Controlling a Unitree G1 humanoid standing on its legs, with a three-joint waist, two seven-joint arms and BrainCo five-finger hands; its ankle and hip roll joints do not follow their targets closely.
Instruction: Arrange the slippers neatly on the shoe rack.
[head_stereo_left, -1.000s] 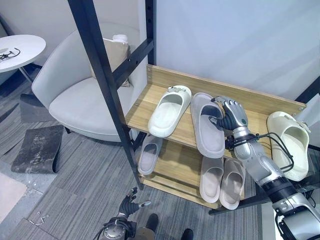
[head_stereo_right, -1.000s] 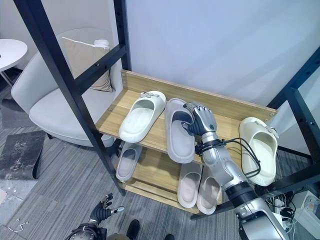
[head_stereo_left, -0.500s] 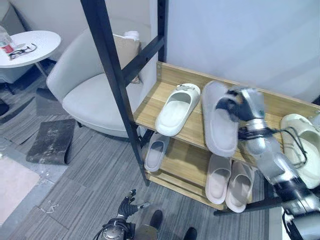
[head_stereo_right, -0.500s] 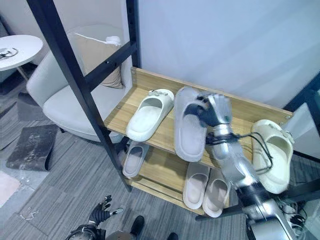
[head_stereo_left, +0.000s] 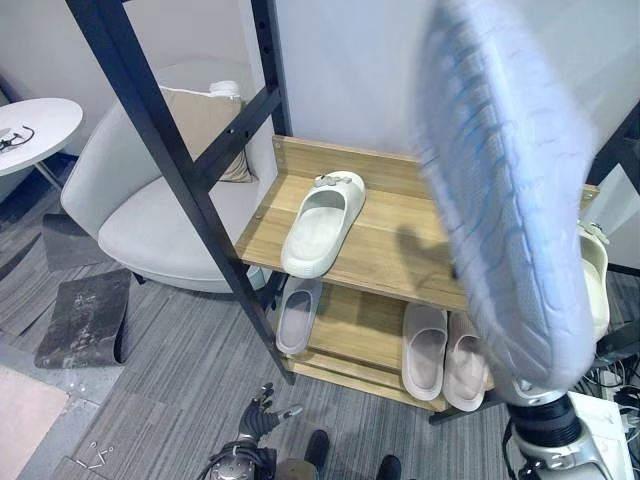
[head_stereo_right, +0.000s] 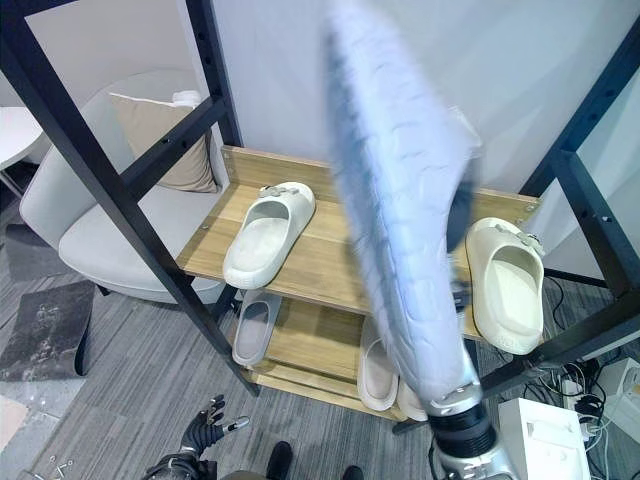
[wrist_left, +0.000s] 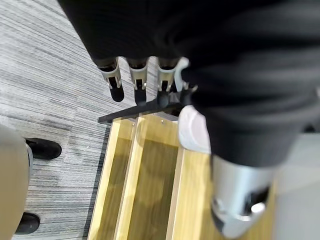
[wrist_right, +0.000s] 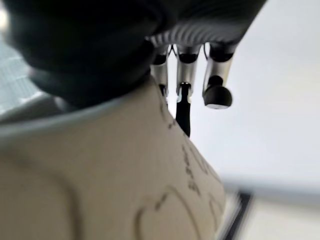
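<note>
Task prob. half done: right hand (wrist_right: 187, 67), fingers curling on the grey slipper (head_stereo_left: 510, 190), is holding it up close to the head cam, off the shoe rack (head_stereo_left: 400, 235), w/ white slipper (head_stereo_left: 322, 222) lying angled on top shelf; left hand (head_stereo_left: 262, 413) hanging relaxed, empty, near floor.

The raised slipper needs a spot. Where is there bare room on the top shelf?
The top shelf is bare between the white slipper on its left and the cream slipper at its right end. The lower shelf is crowded on its right side.
</note>
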